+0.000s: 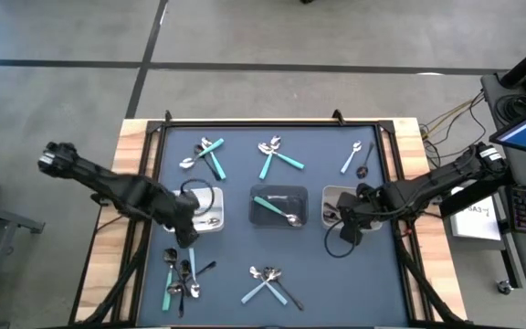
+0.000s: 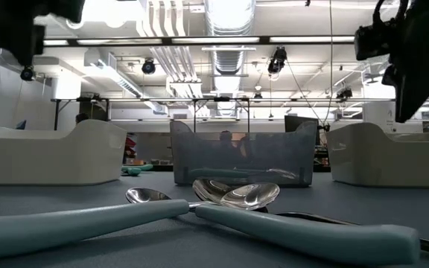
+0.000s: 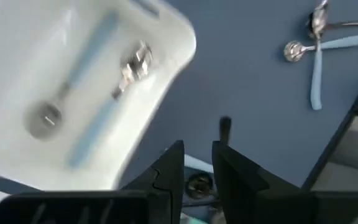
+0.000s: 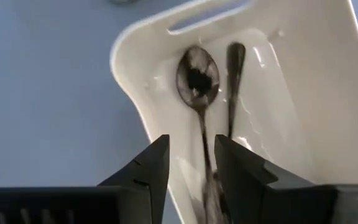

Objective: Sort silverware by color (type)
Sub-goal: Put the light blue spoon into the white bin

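Right gripper [image 4: 191,165] hangs over the white right-hand tray [image 4: 316,124], fingers apart, a dark spoon [image 4: 199,81] lying free in it: the drop step. Left gripper [image 3: 196,168], narrowly parted and empty, hovers lower left over mixed cutlery [image 1: 181,274]; next comes another pick.

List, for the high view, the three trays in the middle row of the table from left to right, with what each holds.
Left white tray with light-blue-handled pieces → middle grey tray with a teal-handled piece → right white tray with dark pieces, the right hand over it.
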`<state>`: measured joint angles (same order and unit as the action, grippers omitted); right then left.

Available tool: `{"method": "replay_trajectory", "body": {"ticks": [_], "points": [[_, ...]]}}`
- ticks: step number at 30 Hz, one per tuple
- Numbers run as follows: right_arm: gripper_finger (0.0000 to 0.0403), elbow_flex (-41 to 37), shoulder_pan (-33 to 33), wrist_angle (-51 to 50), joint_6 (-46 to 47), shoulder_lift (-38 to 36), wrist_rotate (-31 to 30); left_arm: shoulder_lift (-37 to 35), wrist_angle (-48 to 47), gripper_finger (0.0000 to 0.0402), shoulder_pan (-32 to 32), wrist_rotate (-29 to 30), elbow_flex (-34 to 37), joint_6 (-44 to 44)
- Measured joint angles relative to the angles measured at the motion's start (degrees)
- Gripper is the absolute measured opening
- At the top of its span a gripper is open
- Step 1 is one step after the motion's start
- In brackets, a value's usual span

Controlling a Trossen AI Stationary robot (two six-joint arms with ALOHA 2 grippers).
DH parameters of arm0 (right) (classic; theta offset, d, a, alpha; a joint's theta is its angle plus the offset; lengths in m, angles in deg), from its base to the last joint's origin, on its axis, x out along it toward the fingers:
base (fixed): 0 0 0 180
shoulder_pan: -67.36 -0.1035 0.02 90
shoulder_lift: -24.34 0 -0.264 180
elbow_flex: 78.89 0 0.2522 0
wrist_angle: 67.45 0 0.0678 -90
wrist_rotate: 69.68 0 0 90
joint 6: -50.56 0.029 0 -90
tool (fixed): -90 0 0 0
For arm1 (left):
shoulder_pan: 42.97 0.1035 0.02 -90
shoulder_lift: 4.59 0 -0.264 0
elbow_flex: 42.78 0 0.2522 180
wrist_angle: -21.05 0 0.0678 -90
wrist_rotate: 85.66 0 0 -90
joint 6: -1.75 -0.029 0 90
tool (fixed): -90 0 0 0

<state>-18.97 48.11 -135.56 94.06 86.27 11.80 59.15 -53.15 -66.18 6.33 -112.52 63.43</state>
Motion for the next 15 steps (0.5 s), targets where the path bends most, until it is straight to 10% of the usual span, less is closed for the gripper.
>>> {"method": "replay_trajectory", "body": {"ticks": [15], "points": [[0.0123,1.23,0.0,4.57,-0.02,0.0,-0.01,15.06,4.3,0.0065,-11.2,2.94,5.07,27.31]]}}
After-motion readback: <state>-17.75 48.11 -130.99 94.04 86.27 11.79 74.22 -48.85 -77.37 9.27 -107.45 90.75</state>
